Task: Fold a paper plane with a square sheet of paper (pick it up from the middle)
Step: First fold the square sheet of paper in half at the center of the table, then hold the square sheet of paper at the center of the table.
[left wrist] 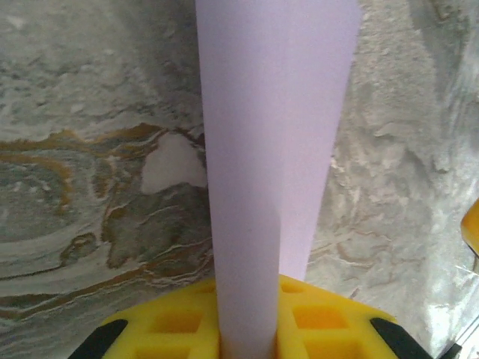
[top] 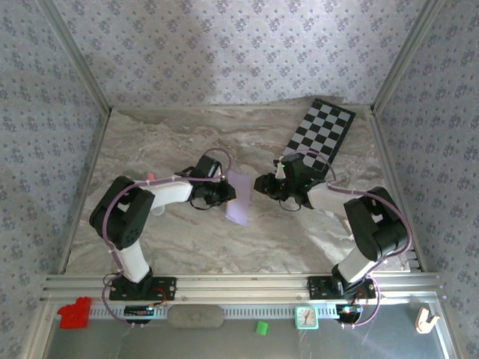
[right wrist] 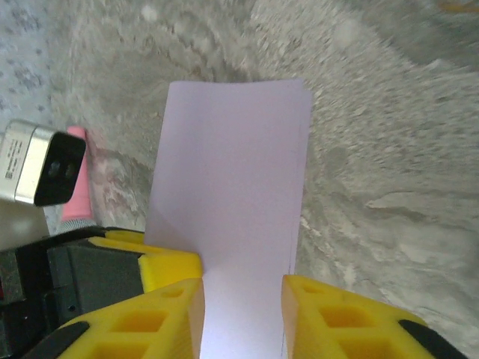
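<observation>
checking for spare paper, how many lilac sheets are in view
1. The sheet is at the middle of the table, between the left gripper and the right gripper. Others could be hidden under it.

left arm [top: 161, 196]: white links, black joints | cable [top: 107, 215]: purple | right claw fingers [right wrist: 150, 314]: yellow

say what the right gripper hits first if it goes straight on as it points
the paper: it lies between the right gripper's jaws and runs on ahead. past it comes the table, though depth is unclear
</observation>
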